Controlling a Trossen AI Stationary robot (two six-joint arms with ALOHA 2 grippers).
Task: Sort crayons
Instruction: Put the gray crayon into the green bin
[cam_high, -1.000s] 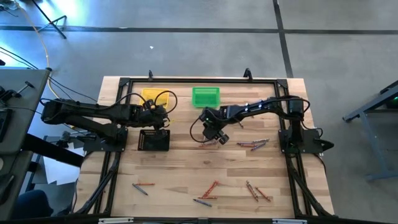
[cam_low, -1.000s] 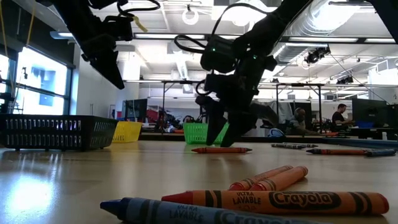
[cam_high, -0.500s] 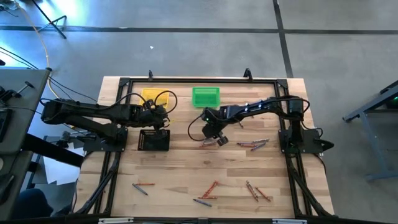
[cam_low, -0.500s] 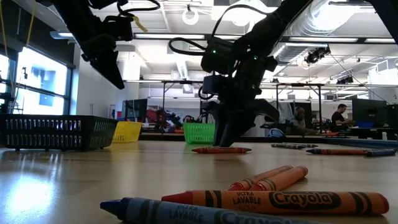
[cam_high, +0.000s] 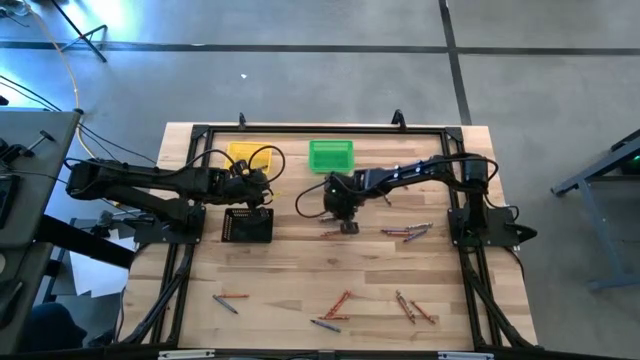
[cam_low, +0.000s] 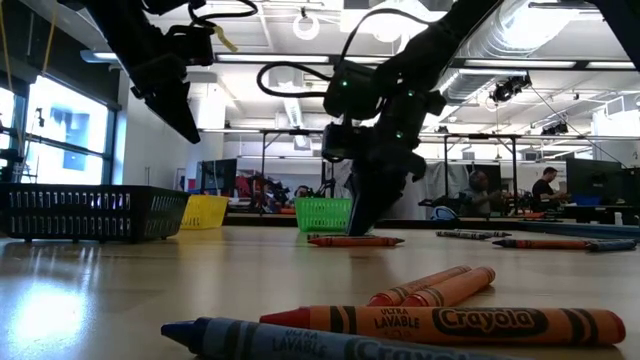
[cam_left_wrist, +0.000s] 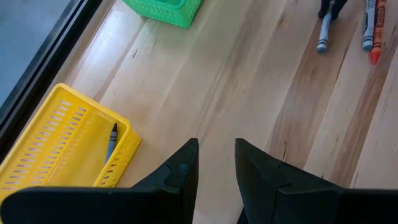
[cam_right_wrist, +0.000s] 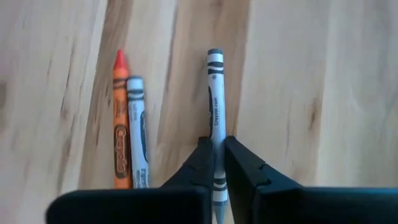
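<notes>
A grey crayon (cam_right_wrist: 215, 106) lies on the wooden table near its middle, with my right gripper (cam_right_wrist: 215, 158) shut on it. Beside it lie an orange crayon (cam_right_wrist: 120, 124) and a second grey one (cam_right_wrist: 136, 130), side by side. In the high view this gripper (cam_high: 347, 224) stands in front of the green bin (cam_high: 331, 155). My left gripper (cam_left_wrist: 216, 162) hangs open and holds nothing, above the table between the yellow bin (cam_left_wrist: 56, 143) and the black bin (cam_high: 247, 225). One grey crayon (cam_left_wrist: 112, 140) lies inside the yellow bin. My right gripper pinches the grey crayon between its two fingers, on the shaft (cam_right_wrist: 215, 140) toward one end. The fingers come slanting down from above and the crayon runs lengthwise between them. Most of its length reaches out past the fingertips, flat along the table.
More crayons lie loose on the table: a few to the right of my right gripper (cam_high: 407, 231), and groups near the front edge (cam_high: 338, 305), (cam_high: 413, 308), (cam_high: 229, 300). A black frame (cam_high: 300, 128) runs around the table's working area.
My right gripper has rolled about its own pointing line and has shut its partly open fingers on the grey crayon, staying over the same spot. The crayons have not moved.
</notes>
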